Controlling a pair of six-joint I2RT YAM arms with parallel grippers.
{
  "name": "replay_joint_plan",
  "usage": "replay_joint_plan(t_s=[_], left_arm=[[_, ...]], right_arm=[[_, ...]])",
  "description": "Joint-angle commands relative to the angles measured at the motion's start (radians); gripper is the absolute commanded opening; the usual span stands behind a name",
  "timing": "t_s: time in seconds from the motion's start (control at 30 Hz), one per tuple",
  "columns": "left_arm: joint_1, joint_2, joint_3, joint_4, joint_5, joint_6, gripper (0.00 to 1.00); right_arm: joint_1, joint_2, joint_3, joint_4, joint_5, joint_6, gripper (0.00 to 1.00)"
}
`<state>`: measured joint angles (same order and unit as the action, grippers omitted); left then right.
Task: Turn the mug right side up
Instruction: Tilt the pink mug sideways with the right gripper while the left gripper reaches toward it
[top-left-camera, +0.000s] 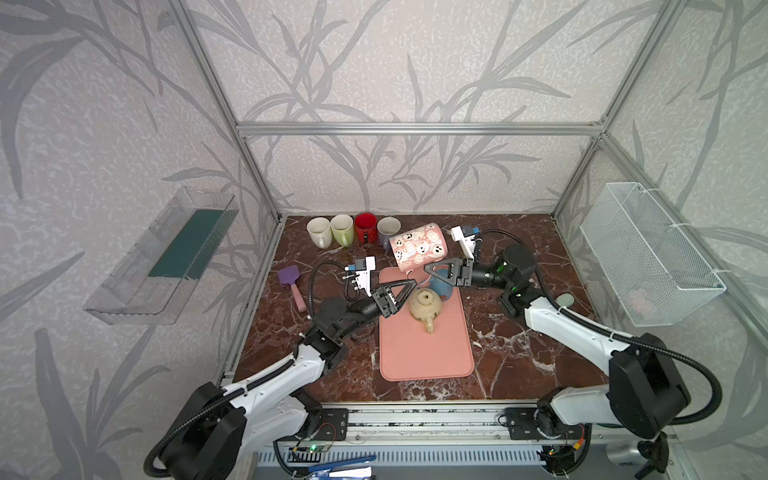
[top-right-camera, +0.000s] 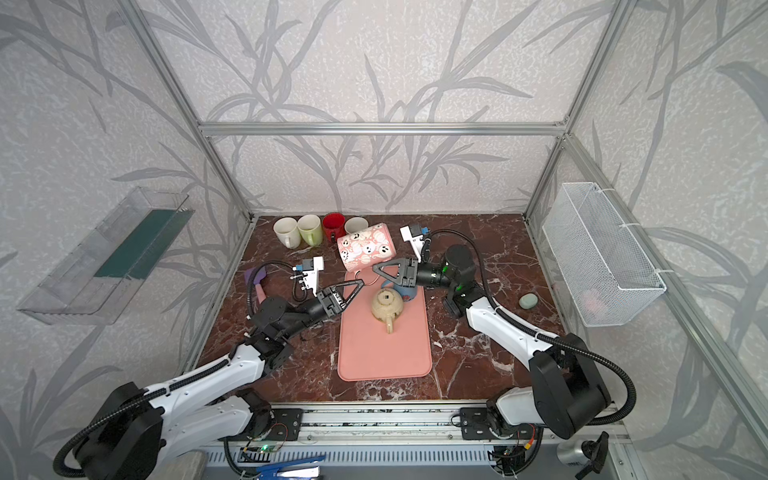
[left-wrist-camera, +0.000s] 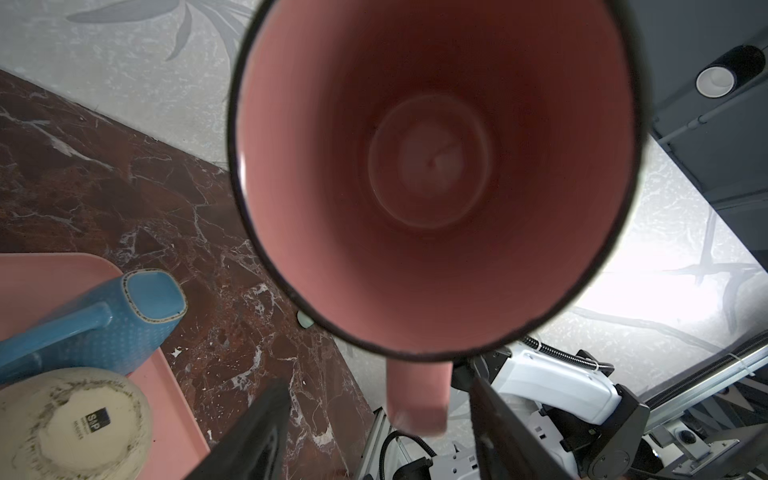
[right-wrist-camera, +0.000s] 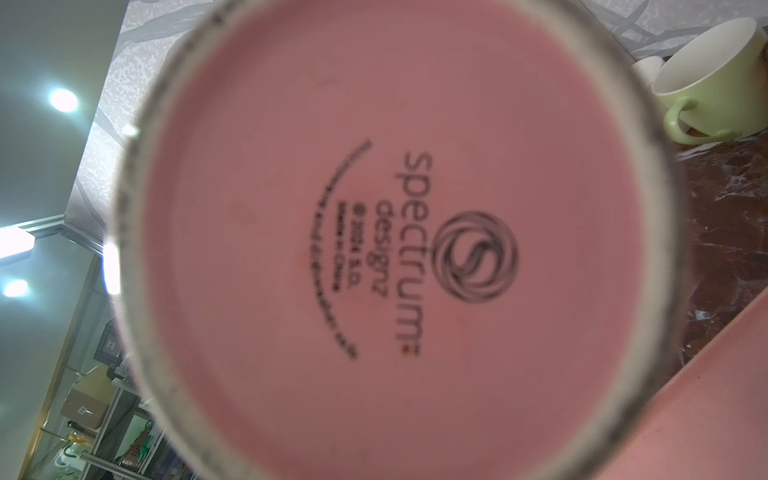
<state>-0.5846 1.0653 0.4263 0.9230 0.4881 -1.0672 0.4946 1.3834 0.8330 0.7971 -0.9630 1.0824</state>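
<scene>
We clamp the mug (top-left-camera: 417, 247) sideways in our right gripper (top-left-camera: 428, 270) above the mat (top-left-camera: 424, 357) so our left gripper (top-left-camera: 411, 283), jaws apart around the handle (left-wrist-camera: 417, 395), can take it.

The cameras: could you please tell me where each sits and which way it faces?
Top views: high in front, looking down and back over the table; both arms show.
Left wrist: on the left arm, looking into the mug; own fingers and right arm show.
Right wrist: on the right arm, facing the mug's base; no robot part shows.
Wrist views share mug and mat.
</scene>
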Motion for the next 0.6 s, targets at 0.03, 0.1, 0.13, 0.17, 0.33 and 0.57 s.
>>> replay_joint_plan(t_s=[0.03,0.1,0.13,0.17,0.33,0.57], left_arm=[[0.017,0.019,0.058,0.06,0.06,-0.016,0.64],[0.016,0.033,0.069,0.073,0.072,-0.018,0.62],[0.018,0.043,0.073,0.085,0.077,-0.024,0.6],[0.018,0.052,0.076,0.096,0.082,-0.03,0.59],[0.019,0.093,0.086,0.149,0.102,-0.053,0.5],[0.018,0.113,0.097,0.165,0.114,-0.061,0.41]], right_arm=[[0.014,-0.016,0.014,0.162,-0.032,-0.006,0.0],[0.021,-0.017,0.014,0.15,-0.033,-0.02,0.0],[0.024,-0.016,0.014,0.146,-0.034,-0.024,0.0],[0.026,-0.014,0.012,0.15,-0.034,-0.024,0.0],[0.027,-0.002,0.015,0.174,-0.039,-0.009,0.0],[0.028,0.017,0.02,0.192,-0.045,-0.001,0.0]])
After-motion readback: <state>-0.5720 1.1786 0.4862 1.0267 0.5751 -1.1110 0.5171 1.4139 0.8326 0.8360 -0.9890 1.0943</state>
